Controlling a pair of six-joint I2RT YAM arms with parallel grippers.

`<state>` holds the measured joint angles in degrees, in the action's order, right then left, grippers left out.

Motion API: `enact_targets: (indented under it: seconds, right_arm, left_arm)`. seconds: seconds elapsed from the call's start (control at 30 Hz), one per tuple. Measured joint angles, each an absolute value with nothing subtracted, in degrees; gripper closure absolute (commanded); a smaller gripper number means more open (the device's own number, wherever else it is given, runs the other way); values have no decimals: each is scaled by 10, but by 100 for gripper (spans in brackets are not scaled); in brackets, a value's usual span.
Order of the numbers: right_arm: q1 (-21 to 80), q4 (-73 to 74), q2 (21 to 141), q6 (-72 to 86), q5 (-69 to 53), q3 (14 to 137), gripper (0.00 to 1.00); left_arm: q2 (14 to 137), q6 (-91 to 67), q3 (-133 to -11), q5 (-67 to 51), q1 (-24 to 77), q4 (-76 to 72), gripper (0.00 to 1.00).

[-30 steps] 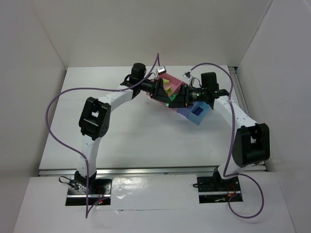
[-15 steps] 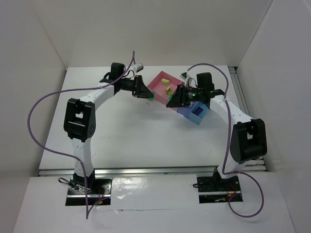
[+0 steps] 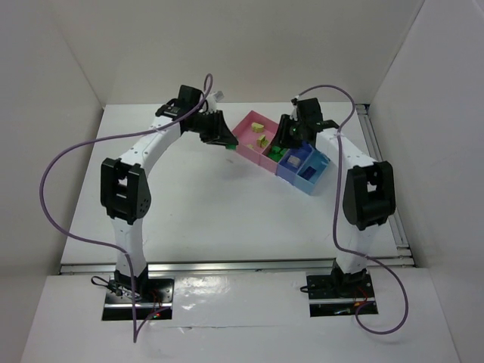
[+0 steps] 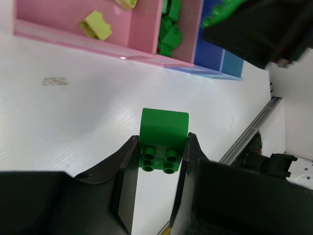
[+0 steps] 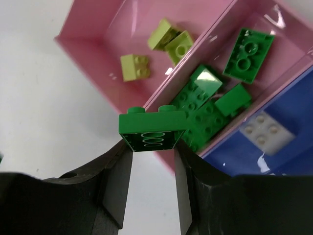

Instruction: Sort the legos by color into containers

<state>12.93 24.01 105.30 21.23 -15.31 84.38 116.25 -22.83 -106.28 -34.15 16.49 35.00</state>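
My left gripper (image 4: 159, 147) is shut on a bright green lego (image 4: 164, 132) and holds it over the bare table, just left of the containers; in the top view the gripper (image 3: 225, 144) is by the large pink tray's (image 3: 249, 125) near-left wall. My right gripper (image 5: 152, 147) is shut on another green lego (image 5: 152, 128), above the wall between the large pink tray (image 5: 137, 29) and the small pink tray (image 5: 288, 49). The large pink tray holds three pale yellow-green legos (image 5: 134, 67). The small pink tray holds several green legos (image 5: 200, 105). A beige lego (image 5: 266, 131) lies in the blue tray (image 5: 293, 110).
The tray row runs diagonally from back left to front right, ending in a light blue tray (image 3: 311, 180). The right gripper (image 4: 264, 29) shows in the left wrist view above the blue trays. A metal rail (image 3: 378, 151) runs along the table's right edge. White walls enclose the table.
My left gripper has drawn back left off the trays, holding its green lego. My right gripper has swung toward the back and now hangs over the pink trays with its green lego.
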Motion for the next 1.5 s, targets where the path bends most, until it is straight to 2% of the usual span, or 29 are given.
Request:
enact_targets:
  seconds: [0.13, 0.17, 0.2, 0.23, 0.37, 0.47, 0.73, 0.77, 0.9, 1.17, 1.23, 1.27, 1.3, 1.37, 1.4, 1.43, 1.5]
  right_arm:
    - [129, 237, 1101, 212, -133, 875, 90]
    - [129, 239, 1107, 214, -128, 875, 84]
    - [129, 240, 1111, 214, -125, 875, 66]
    - [129, 240, 1114, 215, -122, 875, 59]
    - [129, 236, 1115, 215, -122, 875, 39]
    - [129, 236, 1114, 213, -121, 875, 29]
    - [129, 245, 1084, 210, -76, 873, 28]
    - [128, 244, 1069, 212, -61, 867, 26]
    - [119, 241, 977, 222, -2, 822, 16]
    - [105, 201, 774, 277, 95, 680, 15]
    - [105, 196, 737, 291, 108, 640, 15]
    - [105, 196, 728, 296, 112, 629, 15]
    - [105, 196, 721, 301, 118, 622, 15]
    - [105, 195, 717, 305, 125, 620, 15]
    - [105, 193, 716, 306, 126, 620, 15]
    - [105, 193, 716, 306, 126, 620, 15]
    - [105, 194, 716, 304, 124, 621, 14]
  left_arm:
    - [1163, -227, -1096, -329, 186, 372, 100]
    - [1166, -227, -1106, -329, 189, 378, 100]
    - [1169, -229, -1116, -331, 190, 380, 100]
    - [1173, -229, -1128, -332, 190, 380, 100]
    - [1193, -230, -1168, -333, 191, 384, 100]
    - [1207, -233, -1188, -335, 193, 387, 100]
    - [1252, -252, -1222, -339, 237, 387, 100]
    - [1260, -256, -1230, -335, 246, 387, 100]
    - [1297, -263, -1258, -310, 275, 371, 100]
    - [1382, -299, -1316, -246, 310, 342, 100]
    - [1401, -307, -1336, -237, 310, 333, 94]
    - [1407, -310, -1342, -235, 310, 328, 84]
    - [1413, -317, -1346, -232, 310, 324, 59]
    - [1419, -324, -1347, -232, 309, 316, 39]
    - [1423, -330, -1349, -234, 308, 311, 25]
    - [1426, -332, -1353, -237, 307, 307, 20]
    - [1439, -344, -1369, -246, 307, 299, 18]
